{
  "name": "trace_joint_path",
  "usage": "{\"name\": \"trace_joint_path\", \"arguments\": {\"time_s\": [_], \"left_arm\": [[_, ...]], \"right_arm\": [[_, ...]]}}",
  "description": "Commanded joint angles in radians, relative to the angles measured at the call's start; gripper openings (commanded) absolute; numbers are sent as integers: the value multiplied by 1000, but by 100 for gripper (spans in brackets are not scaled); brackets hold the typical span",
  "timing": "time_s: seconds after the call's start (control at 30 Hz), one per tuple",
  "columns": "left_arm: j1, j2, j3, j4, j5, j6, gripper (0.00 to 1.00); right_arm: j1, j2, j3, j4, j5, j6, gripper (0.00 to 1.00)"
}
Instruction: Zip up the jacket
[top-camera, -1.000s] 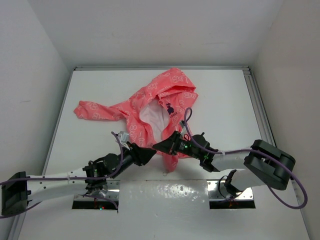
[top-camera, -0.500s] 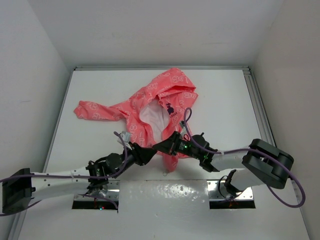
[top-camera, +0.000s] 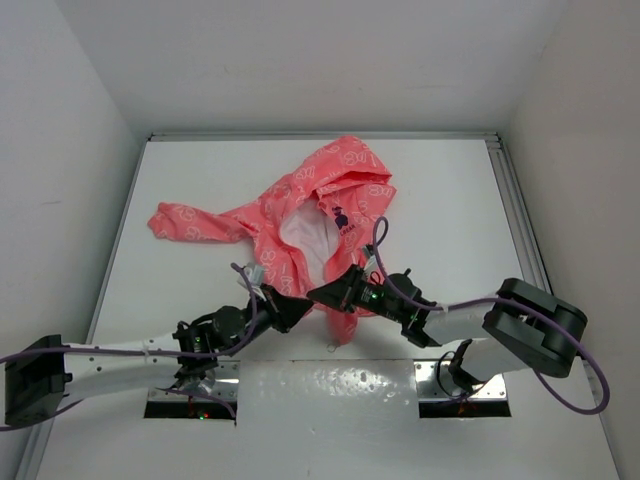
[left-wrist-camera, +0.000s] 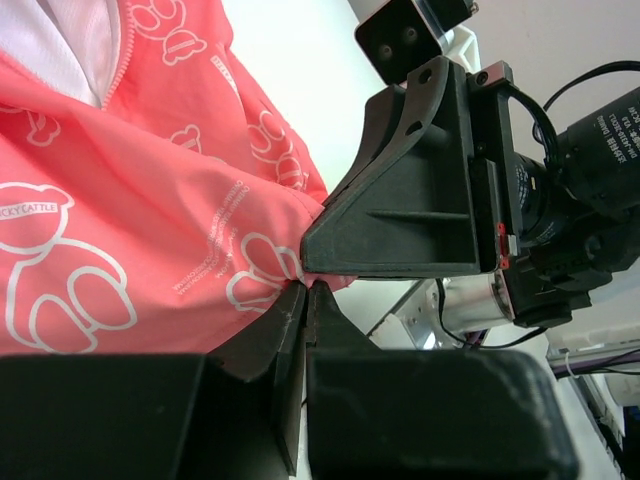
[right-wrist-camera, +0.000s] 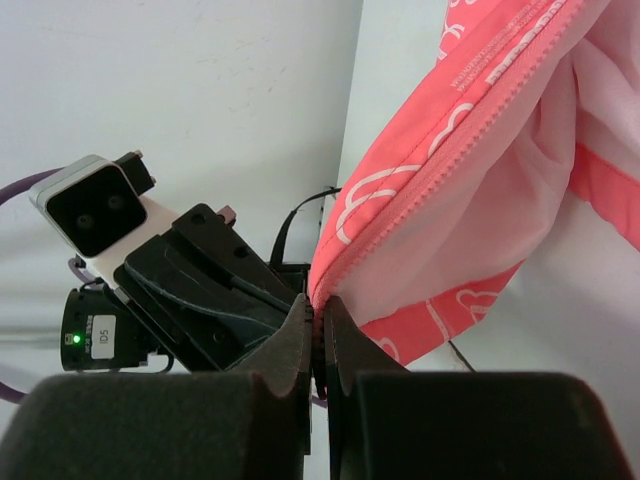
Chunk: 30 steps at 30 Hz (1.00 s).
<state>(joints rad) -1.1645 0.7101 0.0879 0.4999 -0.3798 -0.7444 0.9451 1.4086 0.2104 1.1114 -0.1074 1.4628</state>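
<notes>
At the near hem of the jacket (top-camera: 318, 205), spread unzipped on the desk (top-camera: 190, 170), the left hand (left-wrist-camera: 305, 292) and right hand (right-wrist-camera: 318, 302) both pinch the same front edge tight; thin fabric may slip out if either tugs before the zipper (right-wrist-camera: 440, 150) ends meet.

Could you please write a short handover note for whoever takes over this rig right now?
Left gripper: shut, and it looks pinched on the bottom hem of the jacket.
Right gripper: shut on the same front edge as the left gripper, right at the zipper teeth.
Jacket: lying on the table, front open, white lining showing.
Done: one lower front edge gripped, grippers close together.
Left: join the zipper ends and run the zip up; nothing is zipped yet.
</notes>
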Motion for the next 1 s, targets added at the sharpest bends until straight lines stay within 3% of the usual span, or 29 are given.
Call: {"name": "trace_joint_path", "arguments": {"time_s": [0.0,0.07,0.1,0.17,0.2,0.27,0.3,0.5,0.57,0.7,0.97], "left_arm": [[11,-37,35,6,-50,28,0],[11,-75,16,-15,-51,39,0],[11,-84,13,-29,-41,48,0],[11,-103,25,-104,-12,94,0],[9,-109,27,-130,4,106,0],[11,-126,23,-187,41,146,0],[11,-141,29,-205,60,161,0],[9,-196,41,-288,107,257,0],[11,-190,64,-314,108,284,0],[9,-195,53,-284,120,300,0],[9,-195,53,-268,153,324,0]], "right_arm": [[17,-5,-17,67,-12,1,0],[15,-11,-19,51,-17,-4,6],[17,-28,-17,24,-21,-19,27],[17,-86,10,-57,-34,-97,54],[15,-109,29,-194,-43,-131,67],[17,-155,93,-344,-48,-203,73],[17,-195,107,-454,-43,-258,73],[17,-234,201,-701,-54,-372,70],[15,-215,224,-705,-74,-374,62],[15,-165,271,-757,-98,-364,61],[15,-134,235,-627,-107,-300,43]]}}
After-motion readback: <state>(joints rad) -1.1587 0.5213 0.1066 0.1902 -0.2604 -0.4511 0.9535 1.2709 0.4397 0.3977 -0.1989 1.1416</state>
